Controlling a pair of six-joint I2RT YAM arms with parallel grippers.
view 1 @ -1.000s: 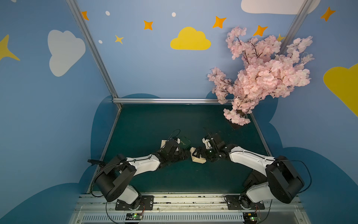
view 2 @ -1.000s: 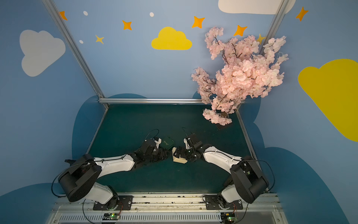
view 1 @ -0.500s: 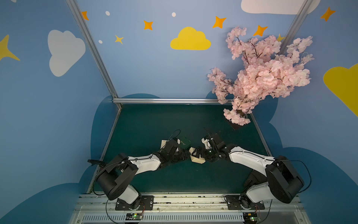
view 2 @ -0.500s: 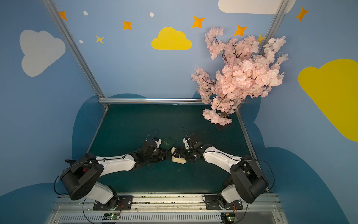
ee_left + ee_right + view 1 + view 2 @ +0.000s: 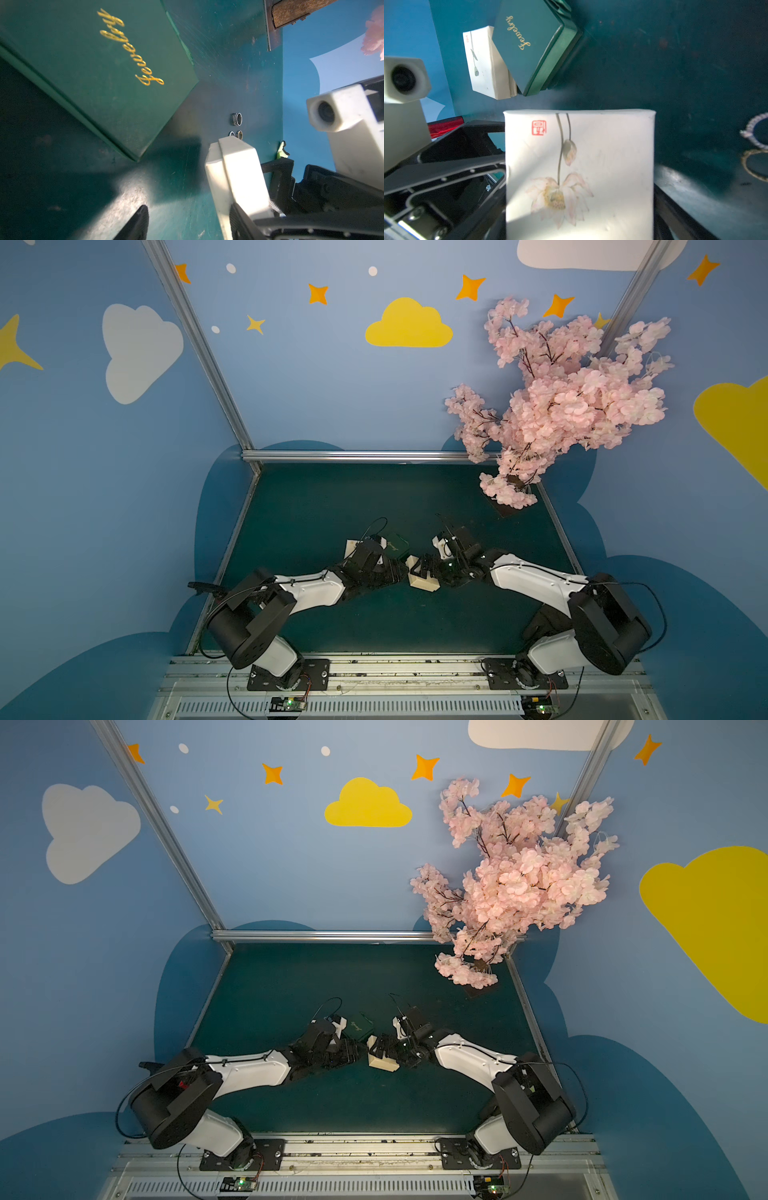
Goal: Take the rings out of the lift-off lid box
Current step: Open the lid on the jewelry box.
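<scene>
At the far left of the group, a small white box (image 5: 350, 548) with a faint stem print sits on the dark green surface (image 5: 332, 497). It is half hidden behind the left arm in the top left view and almost wholly hidden in the top right one. A green box (image 5: 397, 543) with gold "Jewelry" lettering lies against it, overlapping one edge in the right wrist view; whether it rests on top cannot be told. The left pincer (image 5: 402, 572) reaches in low toward the centre, and its jaws stand partly apart with only bare surface between them. One finger (image 5: 137, 224) is clear of everything, while the other is right up against the side of the cream lotus-print box (image 5: 424, 584). Whether that finger presses on the box cannot be told. The box is tipped up off flat, and its printed face, with a pink lotus and a red seal, is turned toward the right wrist camera. The right pincer (image 5: 426, 568) is spread wide and clamps the box by two opposite sides. The rings (image 5: 236, 119) are outside the box, lying on the bare surface just beside it. The left wrist view shows three: a broader dark-banded one and two slimmer ones close together. They are too small to make out in the top views. At the far right corner stands a pink blossom tree (image 5: 561, 406).
</scene>
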